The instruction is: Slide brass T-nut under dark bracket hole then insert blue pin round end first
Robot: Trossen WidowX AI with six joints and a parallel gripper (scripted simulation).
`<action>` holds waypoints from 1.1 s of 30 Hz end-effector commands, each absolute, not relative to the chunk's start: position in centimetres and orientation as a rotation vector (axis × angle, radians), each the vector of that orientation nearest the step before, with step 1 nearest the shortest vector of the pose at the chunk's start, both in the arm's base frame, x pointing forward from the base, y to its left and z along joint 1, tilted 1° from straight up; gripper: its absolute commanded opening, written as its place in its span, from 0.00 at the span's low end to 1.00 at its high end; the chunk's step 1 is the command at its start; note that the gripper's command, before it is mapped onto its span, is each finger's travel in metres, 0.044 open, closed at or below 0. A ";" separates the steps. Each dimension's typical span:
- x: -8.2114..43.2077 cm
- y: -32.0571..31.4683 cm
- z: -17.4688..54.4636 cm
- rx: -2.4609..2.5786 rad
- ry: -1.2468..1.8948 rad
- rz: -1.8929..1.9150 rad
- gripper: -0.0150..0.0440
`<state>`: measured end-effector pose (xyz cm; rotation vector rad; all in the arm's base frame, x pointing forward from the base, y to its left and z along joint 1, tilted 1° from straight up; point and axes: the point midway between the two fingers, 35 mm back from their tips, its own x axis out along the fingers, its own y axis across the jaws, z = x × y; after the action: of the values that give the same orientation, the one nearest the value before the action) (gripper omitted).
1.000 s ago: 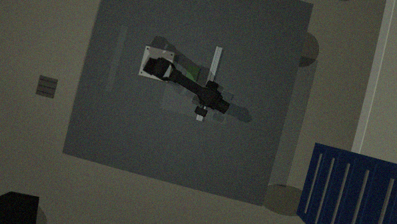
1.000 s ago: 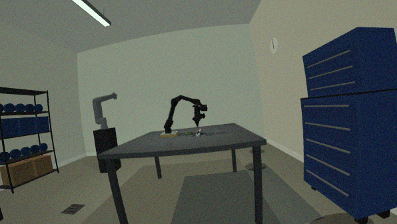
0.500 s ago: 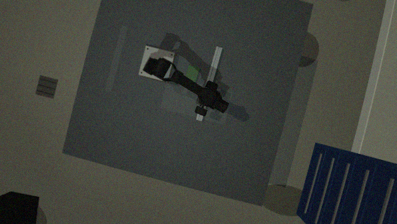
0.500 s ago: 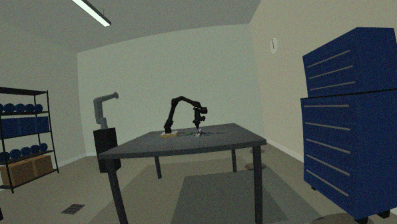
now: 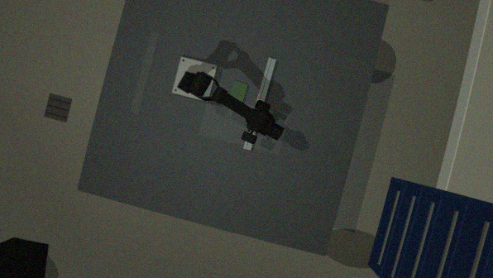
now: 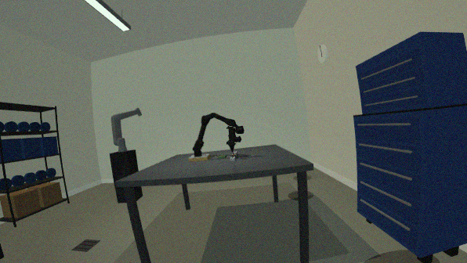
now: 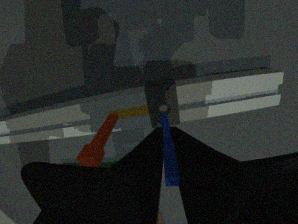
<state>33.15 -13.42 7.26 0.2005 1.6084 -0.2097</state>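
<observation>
Pin (image 7: 170, 150) sitting mid-frame, nearly shut fingertips (image 5: 251, 131) (image 6: 233, 152) gripping it; arm needing to keep it vert. & centred over bracket (image 7: 161, 100) hole b/f pushing.

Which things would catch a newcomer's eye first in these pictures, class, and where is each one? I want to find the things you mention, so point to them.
Probably the big blue cabinet (image 5: 430, 232) (image 6: 388, 156), at the right edge of the exterior view and the lower right of the top view. In the wrist view, the bright blue pin (image 7: 171, 155) held in the black gripper (image 7: 165, 132) stands out, as does the orange handle (image 7: 102, 137) sticking out beside the dark bracket (image 7: 159, 95) on the pale rail (image 7: 240, 92).
</observation>
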 end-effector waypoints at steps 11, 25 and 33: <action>32.8 -13.5 7.3 0.200 1.610 -0.213 0.00; 33.0 -13.3 6.0 0.199 1.610 -0.213 0.00; 33.0 -13.2 5.3 0.199 1.610 -0.213 0.00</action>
<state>33.11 -13.29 5.65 0.1969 1.6067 -0.2116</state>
